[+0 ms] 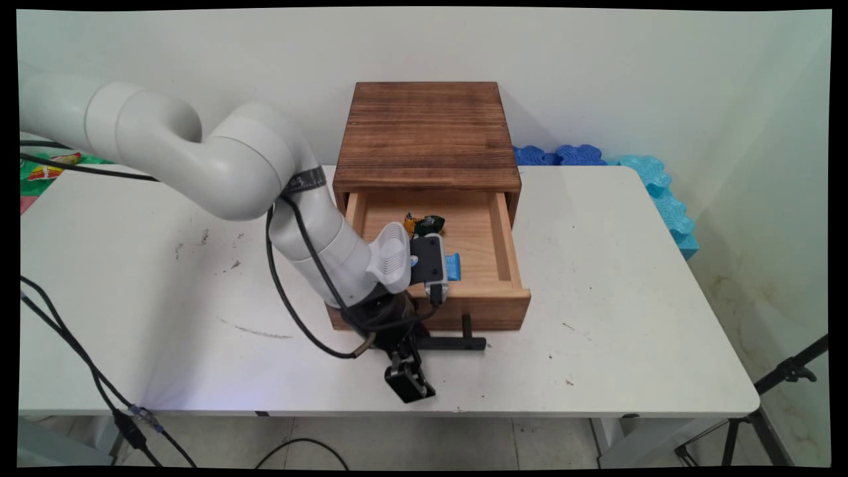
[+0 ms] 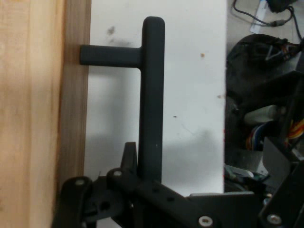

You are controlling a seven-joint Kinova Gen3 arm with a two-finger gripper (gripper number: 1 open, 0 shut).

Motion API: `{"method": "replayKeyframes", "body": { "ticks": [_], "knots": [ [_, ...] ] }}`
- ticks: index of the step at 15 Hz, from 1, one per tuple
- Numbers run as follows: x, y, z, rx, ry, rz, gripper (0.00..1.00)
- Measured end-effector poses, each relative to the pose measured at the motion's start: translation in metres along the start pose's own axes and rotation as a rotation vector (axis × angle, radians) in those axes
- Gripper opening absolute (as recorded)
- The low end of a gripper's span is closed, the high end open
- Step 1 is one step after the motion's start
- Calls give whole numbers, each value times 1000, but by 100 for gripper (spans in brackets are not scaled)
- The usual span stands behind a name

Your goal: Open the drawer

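Note:
A dark wooden box (image 1: 427, 136) stands at the back middle of the white table (image 1: 623, 285). Its pale drawer (image 1: 500, 238) is pulled out toward the near side. A black T-bar handle (image 1: 464, 343) sticks out from the drawer front. My gripper (image 1: 407, 374) hangs at the left end of this handle, close above the table. In the hand view the handle bar (image 2: 152, 95) runs straight down into the gripper's linkage (image 2: 147, 190), beside the drawer front (image 2: 73, 118). Inside the drawer lie a small green and orange packet (image 1: 424, 224) and a blue object (image 1: 453, 266), partly hidden by my wrist.
Blue foam pieces (image 1: 652, 182) line the wall behind the table's right end. A colourful sheet (image 1: 46, 169) lies at the far left. Black cables (image 1: 66, 344) hang over the table's left side. A tripod (image 1: 782, 381) stands off the right front corner.

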Motion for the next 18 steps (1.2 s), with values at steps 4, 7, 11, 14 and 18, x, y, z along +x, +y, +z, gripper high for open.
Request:
{"method": "replayKeyframes", "body": {
  "ticks": [4, 7, 11, 14, 18],
  "knots": [
    [-3, 13, -4, -18, -1, 5, 100],
    [-5, 21, -6, -28, -1, 9, 100],
    [-8, 32, -9, -41, -2, 15, 100],
    [-10, 38, -12, -50, -2, 18, 100],
    [-12, 43, -15, -55, -1, 27, 100]
  ]
}}
